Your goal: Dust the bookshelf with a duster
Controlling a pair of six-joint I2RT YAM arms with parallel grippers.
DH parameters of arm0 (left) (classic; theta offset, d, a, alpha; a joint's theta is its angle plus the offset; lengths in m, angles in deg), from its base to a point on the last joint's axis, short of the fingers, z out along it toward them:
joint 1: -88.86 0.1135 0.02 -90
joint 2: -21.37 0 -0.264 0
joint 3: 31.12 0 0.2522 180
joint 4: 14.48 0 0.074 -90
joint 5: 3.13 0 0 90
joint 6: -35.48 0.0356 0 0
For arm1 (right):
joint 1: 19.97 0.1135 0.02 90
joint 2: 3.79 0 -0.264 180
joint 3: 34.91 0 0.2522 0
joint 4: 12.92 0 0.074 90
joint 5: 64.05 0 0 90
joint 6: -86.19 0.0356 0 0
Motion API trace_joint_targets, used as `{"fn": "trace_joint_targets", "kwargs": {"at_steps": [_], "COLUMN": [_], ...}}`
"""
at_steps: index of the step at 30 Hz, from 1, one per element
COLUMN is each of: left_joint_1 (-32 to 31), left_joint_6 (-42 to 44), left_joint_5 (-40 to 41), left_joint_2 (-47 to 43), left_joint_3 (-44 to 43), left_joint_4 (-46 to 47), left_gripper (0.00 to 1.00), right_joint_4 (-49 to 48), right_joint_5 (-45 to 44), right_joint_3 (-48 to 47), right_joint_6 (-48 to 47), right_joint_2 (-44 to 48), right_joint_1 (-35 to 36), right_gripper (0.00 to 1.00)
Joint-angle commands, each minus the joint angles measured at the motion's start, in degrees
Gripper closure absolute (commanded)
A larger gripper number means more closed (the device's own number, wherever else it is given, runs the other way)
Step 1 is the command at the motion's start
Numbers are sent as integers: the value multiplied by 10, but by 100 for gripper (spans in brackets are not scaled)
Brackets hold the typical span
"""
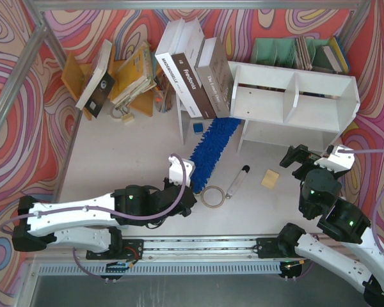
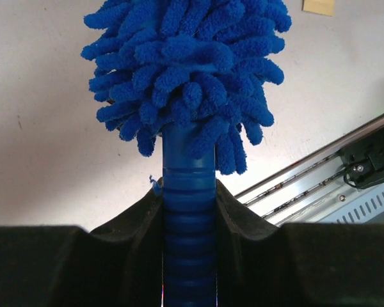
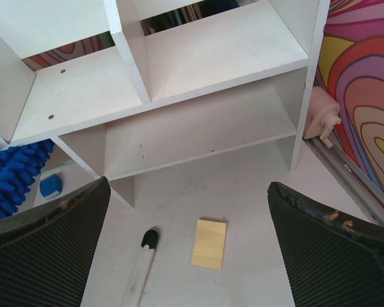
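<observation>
The white bookshelf (image 1: 294,96) stands at the back right, with two box compartments and a low shelf below; it fills the top of the right wrist view (image 3: 179,70). The blue duster (image 1: 212,146) is held slanted above the table, its shaggy head reaching under the shelf's left end. My left gripper (image 1: 184,197) is shut on the duster's ribbed blue handle (image 2: 189,230), with the fluffy head (image 2: 185,70) ahead of it. My right gripper (image 1: 293,161) is open and empty in front of the shelf, above a yellow note (image 3: 209,244).
A black-and-white marker (image 1: 237,181) and a tape ring (image 1: 212,196) lie mid-table. Large books (image 1: 195,67) lean on the shelf's left side. A wooden book stand (image 1: 125,77) is back left, a green file rack (image 1: 294,52) behind the shelf. Patterned walls surround.
</observation>
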Motion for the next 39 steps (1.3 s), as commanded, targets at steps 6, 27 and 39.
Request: {"fn": "trace_joint_targets", "kwargs": {"at_steps": [6, 27, 39], "left_joint_1": [-3, -185, -173], "left_joint_6": [28, -89, -54], "left_joint_5": [-20, 92, 90], "left_joint_2": [21, 5, 21], "left_joint_3": [-7, 7, 10], "left_joint_4": [71, -50, 20], "left_gripper": [100, 100, 100], "right_joint_4": [-6, -14, -4], "right_joint_5": [-9, -6, -7], "right_joint_3": [3, 2, 1], "right_joint_6": [1, -5, 2], "right_joint_2": [-3, -15, -6], "right_joint_1": [4, 4, 4], "right_gripper": [1, 1, 1]}}
